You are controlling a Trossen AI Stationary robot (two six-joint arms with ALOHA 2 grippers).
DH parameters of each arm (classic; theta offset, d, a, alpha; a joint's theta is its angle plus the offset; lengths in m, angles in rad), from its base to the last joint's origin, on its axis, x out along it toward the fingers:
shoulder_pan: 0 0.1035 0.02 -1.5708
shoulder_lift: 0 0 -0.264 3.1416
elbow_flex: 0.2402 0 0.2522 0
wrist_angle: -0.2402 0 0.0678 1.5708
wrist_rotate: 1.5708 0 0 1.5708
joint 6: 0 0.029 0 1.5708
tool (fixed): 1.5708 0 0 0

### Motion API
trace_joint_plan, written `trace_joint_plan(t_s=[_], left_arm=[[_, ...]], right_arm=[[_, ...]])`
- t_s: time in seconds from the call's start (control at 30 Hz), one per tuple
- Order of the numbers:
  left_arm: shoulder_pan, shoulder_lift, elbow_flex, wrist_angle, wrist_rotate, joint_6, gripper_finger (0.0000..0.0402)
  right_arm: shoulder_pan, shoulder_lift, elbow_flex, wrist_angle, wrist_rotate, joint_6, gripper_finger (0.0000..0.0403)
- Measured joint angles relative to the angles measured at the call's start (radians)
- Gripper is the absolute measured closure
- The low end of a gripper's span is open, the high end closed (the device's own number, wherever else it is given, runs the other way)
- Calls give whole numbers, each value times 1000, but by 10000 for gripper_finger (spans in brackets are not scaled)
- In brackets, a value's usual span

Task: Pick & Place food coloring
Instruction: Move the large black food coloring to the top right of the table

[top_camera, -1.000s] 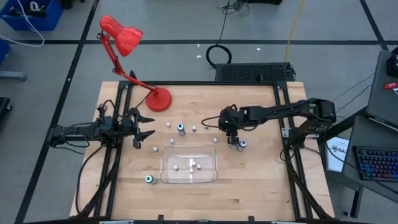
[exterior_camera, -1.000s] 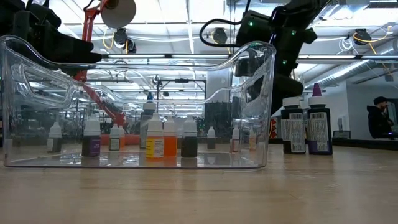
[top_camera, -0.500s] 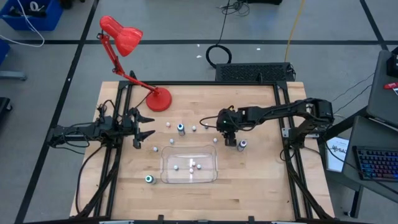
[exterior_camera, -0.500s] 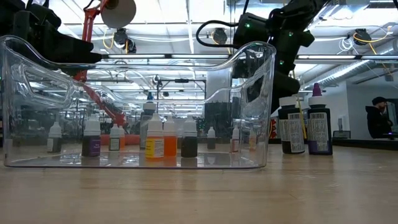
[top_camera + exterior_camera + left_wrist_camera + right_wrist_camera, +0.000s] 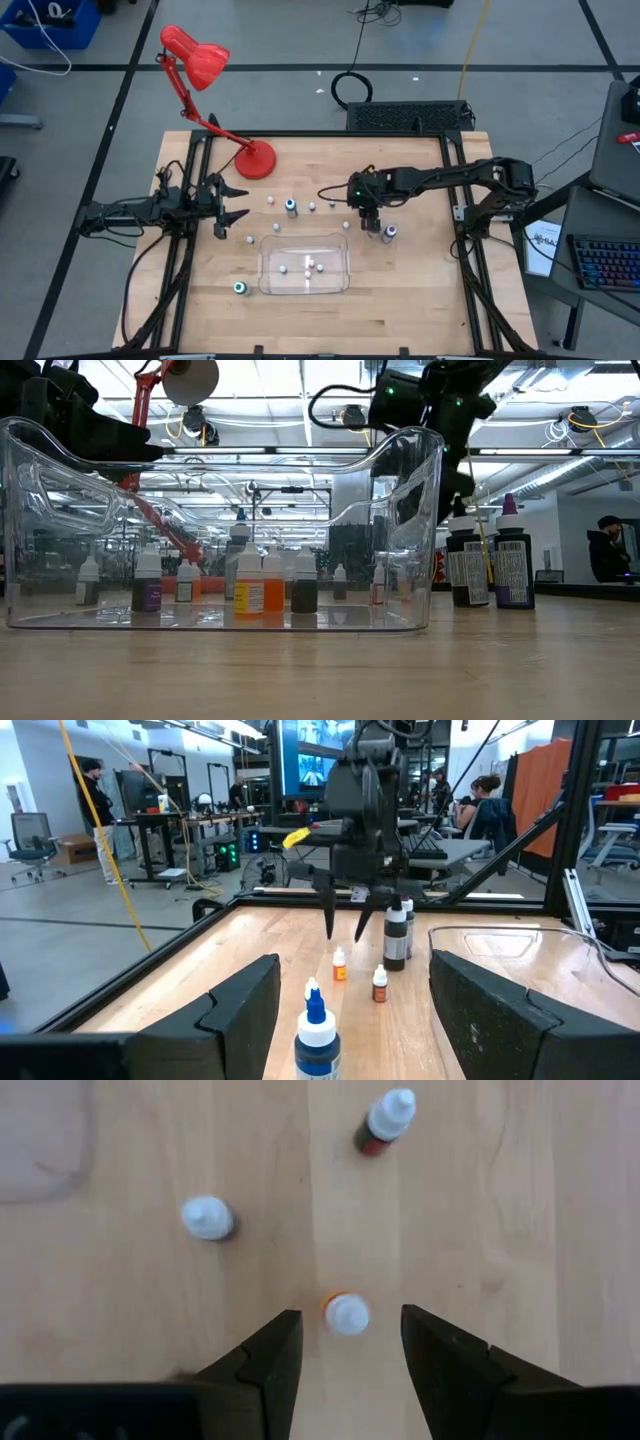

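Observation:
Small food coloring bottles stand upright, scattered on the wooden table around a clear tray (image 5: pixel 305 283); four stand inside it (image 5: pixel 308 264). My right gripper (image 5: pixel 365 207) hangs open, fingers pointing down, above the table's middle right. In the right wrist view (image 5: pixel 350 1316) a white-capped orange bottle (image 5: pixel 346 1314) stands on the table below the gap between its fingers, untouched. Two larger dark bottles (image 5: pixel 381 231) stand just nearer. My left gripper (image 5: pixel 232 205) waits open at the left edge, level with the table.
A red desk lamp (image 5: pixel 255 158) stands on the far left of the table. A blue-capped bottle (image 5: pixel 316 1038) stands close before my left gripper. A teal bottle (image 5: pixel 240 288) sits beside the tray's near left corner. Bare wood lies on the near right.
My right gripper has risen and drifted slightly toward the far left, away from the two larger dark bottles, which stay standing where they were. The left arm has kept still.

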Motion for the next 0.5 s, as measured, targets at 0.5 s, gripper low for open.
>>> trace_joint_plan(t_s=[0.5], left_arm=[[0,0,0,0,0,0,144]], right_arm=[[64,0,228,-429,-15,153,243]])
